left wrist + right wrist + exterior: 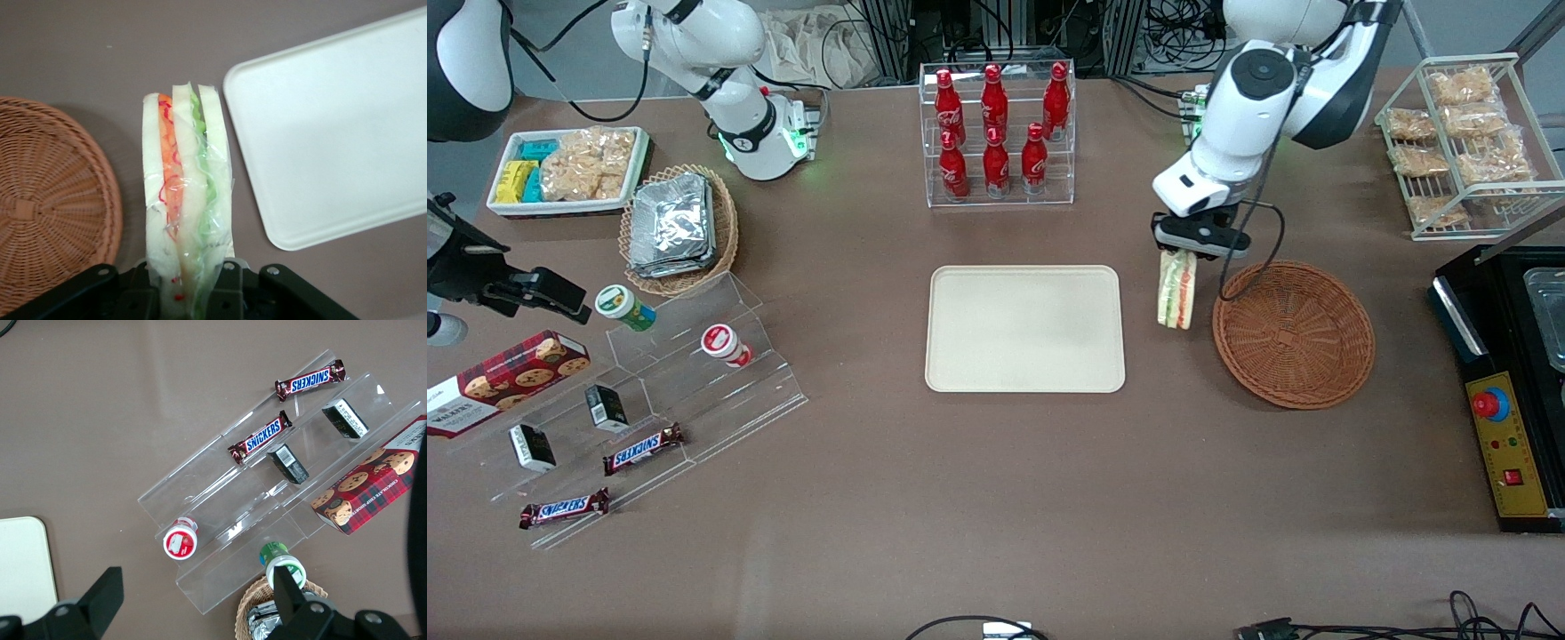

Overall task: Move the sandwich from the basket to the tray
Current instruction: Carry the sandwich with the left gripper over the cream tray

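My left gripper (pixel 1181 252) is shut on the sandwich (pixel 1176 290), a wedge of pale bread with red, green and yellow filling. It hangs point down above the bare table, between the reddish-brown wicker basket (pixel 1294 333) and the cream tray (pixel 1024 329). In the left wrist view the sandwich (pixel 185 193) is pinched between the black fingers (pixel 230 293), with the basket (pixel 47 207) on one side and the tray (pixel 333 127) on the other. The basket holds nothing.
A clear rack of red cola bottles (pixel 996 133) stands farther from the front camera than the tray. A wire rack of snack bags (pixel 1458 142) and a black control box (pixel 1507 391) sit at the working arm's end. A tan basket of foil packs (pixel 678 227) lies toward the parked arm's end.
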Robot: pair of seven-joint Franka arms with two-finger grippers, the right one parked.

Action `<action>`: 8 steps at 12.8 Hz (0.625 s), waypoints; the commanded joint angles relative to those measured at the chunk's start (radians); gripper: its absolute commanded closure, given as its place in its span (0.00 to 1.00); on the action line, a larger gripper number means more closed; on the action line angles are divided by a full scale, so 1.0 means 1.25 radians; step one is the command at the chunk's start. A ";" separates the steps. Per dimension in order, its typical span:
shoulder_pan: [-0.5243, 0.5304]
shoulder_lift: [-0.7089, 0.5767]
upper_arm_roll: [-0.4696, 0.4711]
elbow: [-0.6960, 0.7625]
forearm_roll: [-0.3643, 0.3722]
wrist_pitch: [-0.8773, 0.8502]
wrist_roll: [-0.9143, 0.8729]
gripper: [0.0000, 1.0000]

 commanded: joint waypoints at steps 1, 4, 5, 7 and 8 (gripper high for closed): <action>-0.006 0.068 -0.039 0.054 -0.001 -0.011 -0.058 0.88; -0.009 0.192 -0.083 0.156 0.010 -0.015 -0.136 0.89; -0.009 0.223 -0.089 0.183 0.011 -0.015 -0.154 0.89; -0.011 0.279 -0.092 0.223 0.011 -0.016 -0.174 0.90; -0.027 0.308 -0.092 0.243 0.014 -0.017 -0.195 0.90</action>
